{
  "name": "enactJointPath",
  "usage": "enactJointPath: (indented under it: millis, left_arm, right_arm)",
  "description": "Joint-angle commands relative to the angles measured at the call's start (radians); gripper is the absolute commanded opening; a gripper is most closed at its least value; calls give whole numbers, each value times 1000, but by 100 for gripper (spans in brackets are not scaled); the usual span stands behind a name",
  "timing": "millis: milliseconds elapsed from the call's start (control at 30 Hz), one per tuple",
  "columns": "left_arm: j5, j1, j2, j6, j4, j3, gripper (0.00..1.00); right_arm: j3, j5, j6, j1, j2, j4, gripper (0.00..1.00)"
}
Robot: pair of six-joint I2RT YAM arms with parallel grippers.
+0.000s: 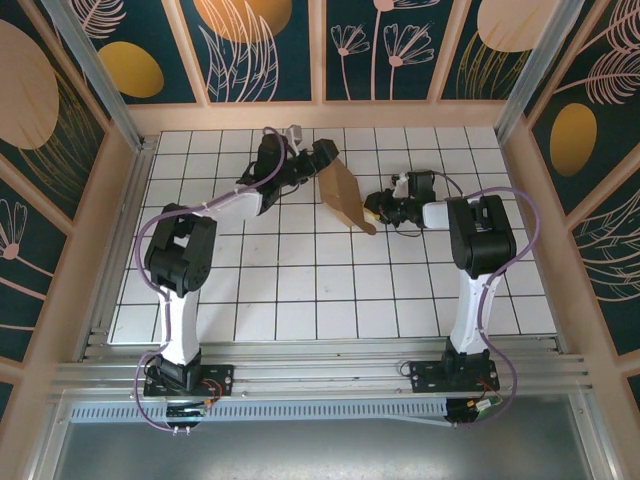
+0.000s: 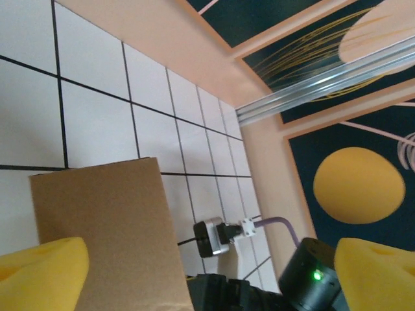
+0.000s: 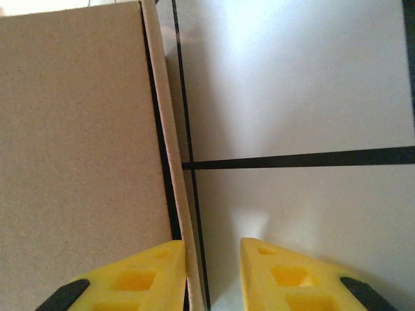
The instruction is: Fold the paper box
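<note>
Paper box, brown cardboard, partly folded, stands tilted on the white tiled tabletop, far of centre, between the two arms. Left hand spread wide, yellow fingers either side of a cardboard panel, not gripping. Right hand part open around a thin cardboard edge at the box's right near corner.

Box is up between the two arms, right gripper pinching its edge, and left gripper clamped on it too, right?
Not quite: the left gripper is open, its fingers wide apart beside the box, as the left wrist view shows. The right gripper has the box's edge between its fingers but does not pinch it.
</note>
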Motion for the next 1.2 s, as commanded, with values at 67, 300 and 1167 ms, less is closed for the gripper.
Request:
enactJointPath:
  millis: [67,300,1167]
  left_arm:
    - [-55,-16,88,28,-294,65,87]
    - [-184,-18,-19,91,-304,0,92]
    - [-50,-33,60,103,-291,60,78]
  right_arm:
    - [-4,39,-35,17,-21,-91,29]
    - [-2,52,-45,19,-24,-101,29]
    - [9,61,-59,26,-20,-122,29]
